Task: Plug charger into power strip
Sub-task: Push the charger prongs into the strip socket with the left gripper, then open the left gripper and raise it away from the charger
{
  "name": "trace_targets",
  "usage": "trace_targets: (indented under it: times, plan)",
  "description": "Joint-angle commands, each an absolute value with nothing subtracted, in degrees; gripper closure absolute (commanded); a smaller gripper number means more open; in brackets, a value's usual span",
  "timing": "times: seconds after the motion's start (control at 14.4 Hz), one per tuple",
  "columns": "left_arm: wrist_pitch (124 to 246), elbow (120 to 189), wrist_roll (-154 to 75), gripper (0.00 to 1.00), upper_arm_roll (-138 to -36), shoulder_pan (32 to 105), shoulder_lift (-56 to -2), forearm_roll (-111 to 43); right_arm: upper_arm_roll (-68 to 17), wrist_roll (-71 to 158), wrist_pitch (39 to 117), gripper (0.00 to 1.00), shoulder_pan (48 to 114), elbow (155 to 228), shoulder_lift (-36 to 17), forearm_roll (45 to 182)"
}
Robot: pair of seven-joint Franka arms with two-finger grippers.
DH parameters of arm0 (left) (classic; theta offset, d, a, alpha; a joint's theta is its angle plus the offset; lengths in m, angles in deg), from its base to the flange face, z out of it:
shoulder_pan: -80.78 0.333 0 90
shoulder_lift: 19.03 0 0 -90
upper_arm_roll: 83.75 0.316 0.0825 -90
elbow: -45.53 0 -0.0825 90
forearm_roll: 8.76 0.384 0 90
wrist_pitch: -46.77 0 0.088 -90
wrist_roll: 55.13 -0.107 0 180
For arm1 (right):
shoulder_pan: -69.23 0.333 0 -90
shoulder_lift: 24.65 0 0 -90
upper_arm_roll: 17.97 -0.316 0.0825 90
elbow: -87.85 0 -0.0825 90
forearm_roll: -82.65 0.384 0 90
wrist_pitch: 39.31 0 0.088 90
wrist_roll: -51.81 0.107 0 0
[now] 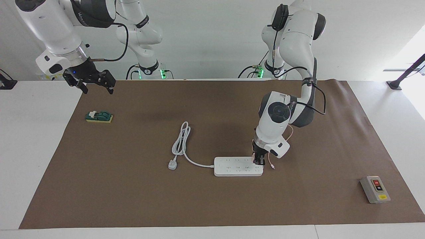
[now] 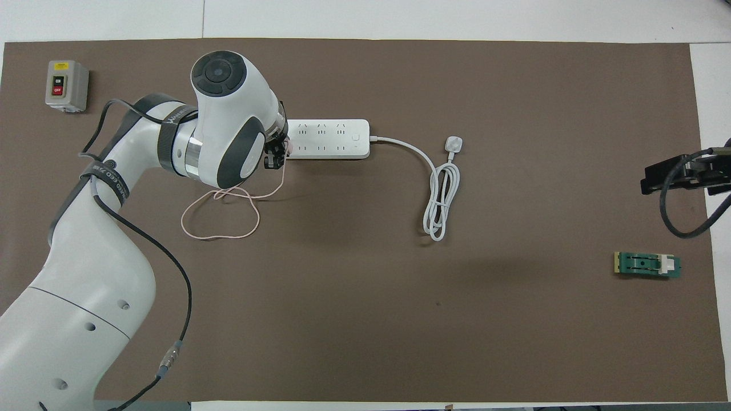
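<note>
The white power strip (image 1: 237,166) lies flat on the brown mat; it also shows in the overhead view (image 2: 328,138). My left gripper (image 1: 259,160) stands upright over the strip's end toward the left arm's side, touching down on it, and is shut on the pale-pink charger (image 2: 288,147), which is mostly hidden by the fingers. The charger's thin pink cable (image 2: 220,220) loops on the mat nearer to the robots. My right gripper (image 1: 96,87) is open and empty, waiting in the air over the mat's corner at the right arm's end.
The strip's thick white cord (image 1: 182,142) coils toward the robots and ends in a white plug (image 1: 172,164). A grey box with red and black buttons (image 1: 375,189) sits at the left arm's end. A small green part (image 1: 99,117) lies under the right gripper's area.
</note>
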State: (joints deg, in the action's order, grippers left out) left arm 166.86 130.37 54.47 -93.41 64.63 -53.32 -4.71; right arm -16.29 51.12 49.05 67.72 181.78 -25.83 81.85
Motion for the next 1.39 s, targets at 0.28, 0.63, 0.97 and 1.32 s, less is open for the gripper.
trace_targets:
  times: [0.28,0.63,0.97,1.32]
  plan:
    - [167.89,131.75,55.96,0.00,-93.16,63.90,-51.30,-5.24,-15.95,50.31,48.76,0.00,68.00,183.30,-27.38,81.33]
    - [163.67,129.39,51.77,0.00,-91.84,65.22,-44.88,-1.57,-16.03,50.31,48.76,0.00,68.00,183.30,-27.38,81.33]
    - [162.25,126.57,30.97,0.00,-89.73,70.74,-41.01,-0.58,-15.95,50.31,48.76,0.00,68.00,183.30,-27.38,81.33]
    - [160.33,126.65,2.77,0.00,-90.17,80.67,-36.27,-0.93,-15.95,50.31,48.76,0.00,68.00,183.30,-27.38,81.33]
